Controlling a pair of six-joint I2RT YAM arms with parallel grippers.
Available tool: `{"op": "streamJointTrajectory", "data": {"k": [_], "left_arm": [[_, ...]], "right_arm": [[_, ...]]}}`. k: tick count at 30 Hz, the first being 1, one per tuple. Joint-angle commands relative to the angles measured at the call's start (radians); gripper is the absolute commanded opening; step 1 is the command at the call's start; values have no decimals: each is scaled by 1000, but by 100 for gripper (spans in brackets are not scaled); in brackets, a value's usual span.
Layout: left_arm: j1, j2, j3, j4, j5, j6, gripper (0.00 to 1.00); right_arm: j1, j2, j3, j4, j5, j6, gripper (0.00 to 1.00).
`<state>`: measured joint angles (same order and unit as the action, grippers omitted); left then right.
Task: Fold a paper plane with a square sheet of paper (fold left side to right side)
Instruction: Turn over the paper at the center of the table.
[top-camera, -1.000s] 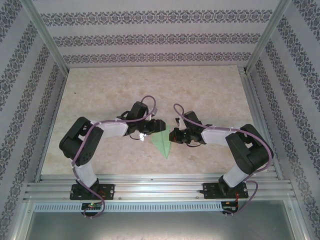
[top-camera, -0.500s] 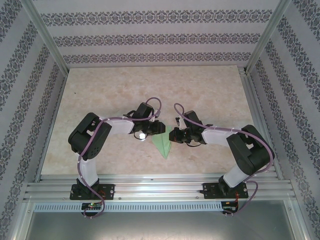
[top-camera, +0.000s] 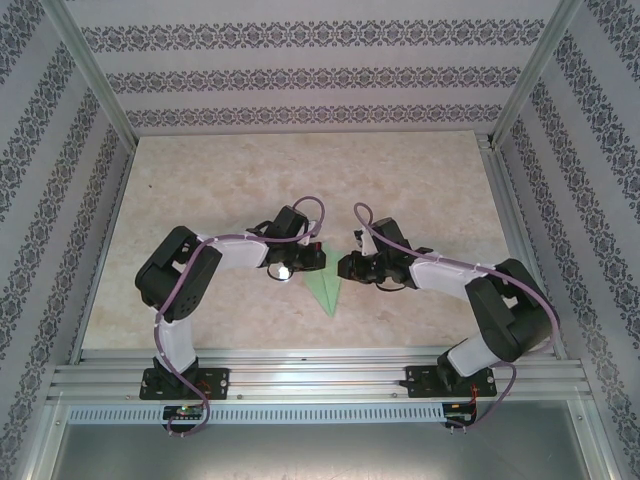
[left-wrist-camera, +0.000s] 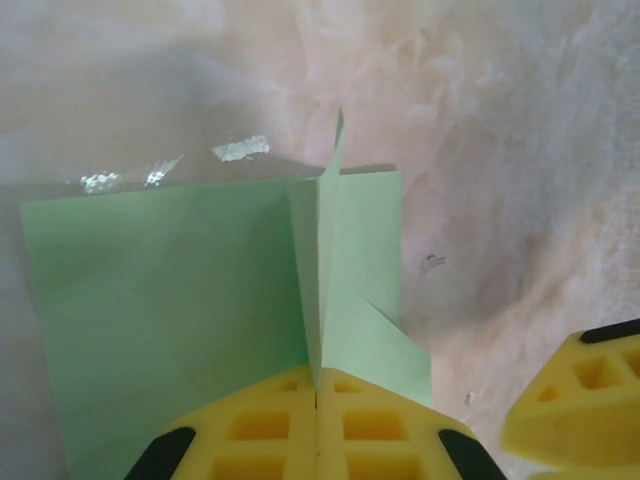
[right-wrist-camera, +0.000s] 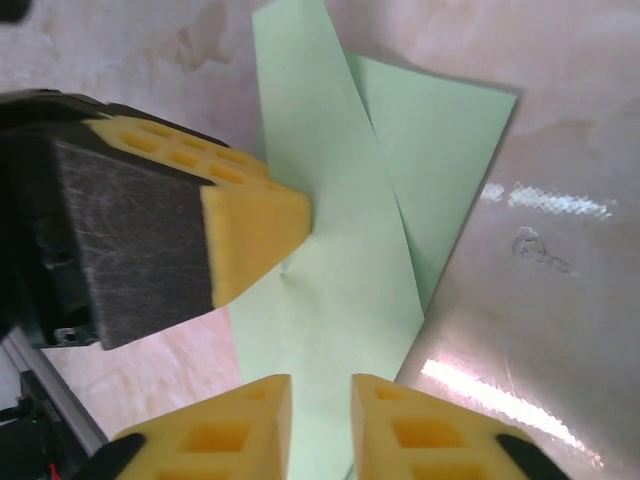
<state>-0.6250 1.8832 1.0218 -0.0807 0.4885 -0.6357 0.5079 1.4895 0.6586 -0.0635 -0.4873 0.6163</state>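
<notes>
Seen from above, the paper plane's (top-camera: 326, 291) far end is hidden under the left tool (top-camera: 317, 262) and right tool (top-camera: 343, 266).

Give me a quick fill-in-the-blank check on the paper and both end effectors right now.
1. The sheet of paper is light ___ in colour.
2. The left end effector is ___ on the sheet's raised fold.
3. The right end effector is ___, with paper showing through the gap between its fingers.
Missing words: green; shut; open.
</notes>
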Motion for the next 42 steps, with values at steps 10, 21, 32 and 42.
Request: {"op": "streamJointTrajectory", "data": {"k": [10,21,32,42], "left_arm": [[-9,-314,16,29,59,4,1],[-8,-451,84,131,118,-50,2],[-9,-454,88,181,186,-101,2],[-3,-459,71,169,165,-111,3]], "right_arm": [[-68,-616,-250,92,61,125,77],[-6,-752,-421,456,-86,378,98],[93,-489,-382,870,-84,478,85],[91,-433,-380,931,-78,506,33]]}}
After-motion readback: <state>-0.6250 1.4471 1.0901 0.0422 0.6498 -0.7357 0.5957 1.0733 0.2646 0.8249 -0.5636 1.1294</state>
